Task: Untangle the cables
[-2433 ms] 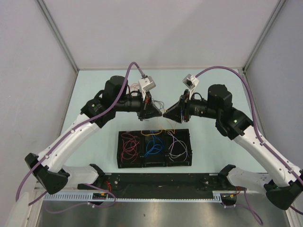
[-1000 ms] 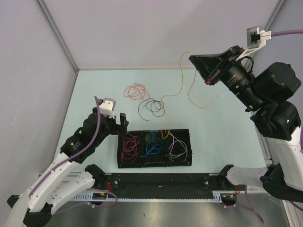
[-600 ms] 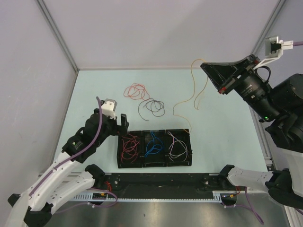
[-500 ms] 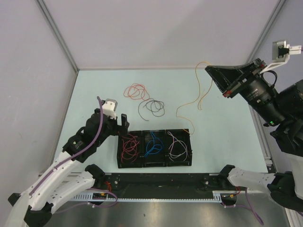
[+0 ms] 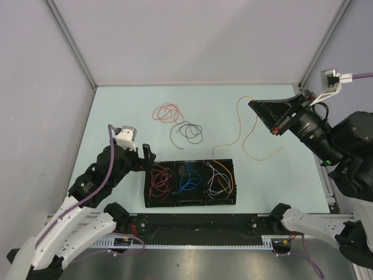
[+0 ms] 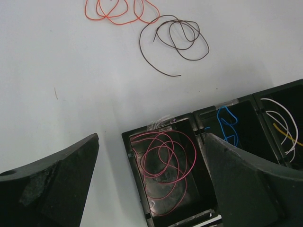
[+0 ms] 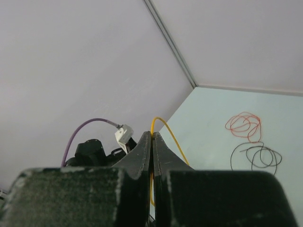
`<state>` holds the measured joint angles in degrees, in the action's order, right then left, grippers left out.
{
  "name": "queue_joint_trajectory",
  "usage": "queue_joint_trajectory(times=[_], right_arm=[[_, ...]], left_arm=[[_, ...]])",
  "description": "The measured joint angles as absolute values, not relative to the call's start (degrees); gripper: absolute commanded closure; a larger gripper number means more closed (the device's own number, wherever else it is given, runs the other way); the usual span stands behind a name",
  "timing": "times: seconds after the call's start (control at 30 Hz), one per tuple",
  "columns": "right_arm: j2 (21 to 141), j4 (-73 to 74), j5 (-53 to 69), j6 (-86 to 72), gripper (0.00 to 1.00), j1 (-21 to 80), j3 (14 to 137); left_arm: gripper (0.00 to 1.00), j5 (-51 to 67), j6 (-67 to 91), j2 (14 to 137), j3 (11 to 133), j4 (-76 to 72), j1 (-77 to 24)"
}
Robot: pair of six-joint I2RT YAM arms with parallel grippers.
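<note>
- Done so far, as we judge it: 3 cables sit apart in the black tray (image 5: pixel 189 204), one per compartment: pink-red cable (image 5: pixel 158 181) left, blue cable (image 5: pixel 187 178) mid, white cable (image 5: pixel 218 182) right
- R pincer (image 5: pixel 253 105) is raised over the right side of the tabletop (image 5: pixel 128 111), jaws pressed tight on the yellow-orange cable (image 5: pixel 238 122)
- That cable hangs from the tips in loose curves. One end dips into the right compartment w/ the white one, the other trails on the tabletop right of the tray
- So we reckon it's pulled clear of the rest but not put away yet
- L pincer (image 6: pixel 150 142) is spread wide w/ nothing in it, hovering well above the tabletop near the tray's left compartment
- Left to do: red-orange cable (image 5: pixel 166 112) & brown cable (image 5: pixel 187 131) lie loose on the tabletop beyond the tray, just beside each other; we can't tell if they touch
- Approx. past halfway, 2 loose + 1 in hand to go
</note>
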<state>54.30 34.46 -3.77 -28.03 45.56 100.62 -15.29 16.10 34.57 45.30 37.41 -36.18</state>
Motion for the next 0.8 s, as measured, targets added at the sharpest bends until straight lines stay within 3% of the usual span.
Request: queue_joint_trajectory(times=[0.33,0.8], right_arm=[[49.69,33.15,-3.70,-33.41,1.00,45.91,81.71],[48.42,32.53,-5.63,-39.07,1.00,49.39,71.68]], left_arm=[[0.02,-14.61,16.80,33.58,44.73,37.47,-36.97],[0.02,-14.61,17.10,34.04,44.21,37.45,-37.36]])
